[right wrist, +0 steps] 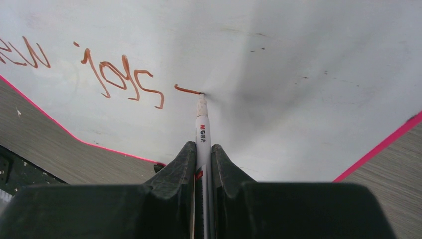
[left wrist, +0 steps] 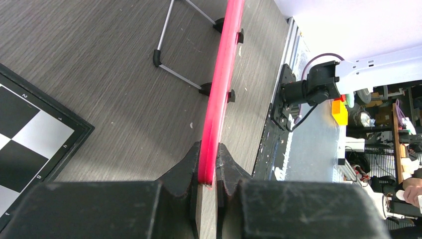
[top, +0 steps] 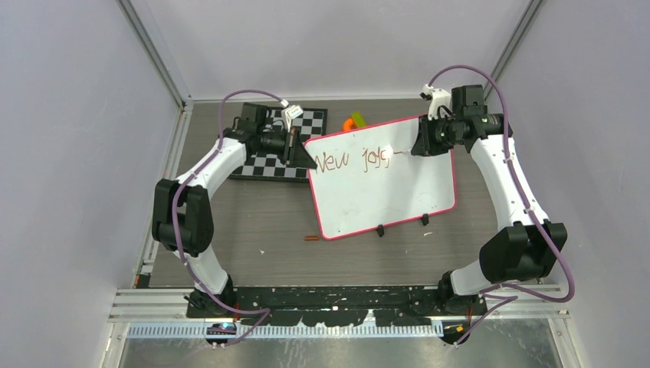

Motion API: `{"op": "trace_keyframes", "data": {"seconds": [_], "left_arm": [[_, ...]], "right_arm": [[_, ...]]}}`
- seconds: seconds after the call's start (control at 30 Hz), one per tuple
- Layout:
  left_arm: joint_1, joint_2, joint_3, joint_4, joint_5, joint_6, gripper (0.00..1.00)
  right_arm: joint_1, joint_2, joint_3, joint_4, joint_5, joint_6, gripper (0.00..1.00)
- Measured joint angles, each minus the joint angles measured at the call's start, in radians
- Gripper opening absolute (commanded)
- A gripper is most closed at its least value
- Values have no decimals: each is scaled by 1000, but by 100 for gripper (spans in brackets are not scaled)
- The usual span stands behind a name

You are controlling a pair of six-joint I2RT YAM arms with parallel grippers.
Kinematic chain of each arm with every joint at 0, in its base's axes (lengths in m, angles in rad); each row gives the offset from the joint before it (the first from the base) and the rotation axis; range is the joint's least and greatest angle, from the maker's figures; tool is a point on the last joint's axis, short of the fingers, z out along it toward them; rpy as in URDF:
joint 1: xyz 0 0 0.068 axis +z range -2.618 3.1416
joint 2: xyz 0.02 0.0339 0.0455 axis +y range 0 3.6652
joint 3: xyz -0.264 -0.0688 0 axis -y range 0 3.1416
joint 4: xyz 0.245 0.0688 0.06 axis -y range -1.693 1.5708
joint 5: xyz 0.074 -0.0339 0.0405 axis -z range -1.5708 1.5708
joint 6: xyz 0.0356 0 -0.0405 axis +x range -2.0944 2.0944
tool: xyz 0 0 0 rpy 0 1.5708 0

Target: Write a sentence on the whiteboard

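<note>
Top external: whiteboard (top: 383, 192) stands tilted mid-table, just beside the checkerboard (top: 268, 167); likely light, stiff, slick-faced, apt to skid under pen pressure, so best held at the rim; left gripper (left wrist: 208, 164) clamped on that red edge; right gripper (right wrist: 201, 157) grasps a marker (right wrist: 201, 127), tip touching the board after "New joys" of the sentence (right wrist: 119, 79); both arms reach forward, wrists turned inward.
</note>
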Motion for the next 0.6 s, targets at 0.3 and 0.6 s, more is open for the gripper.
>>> {"op": "trace_keyframes", "data": {"seconds": [0.3,0.6], "left_arm": [[0,0,0,-1,1,2,0],[-2,0,1,-2,2,10,0]], "right_arm": [[-16,0,15,-19,8,-2,0],[-13,-2,46,-11,-20,-3,0]]}}
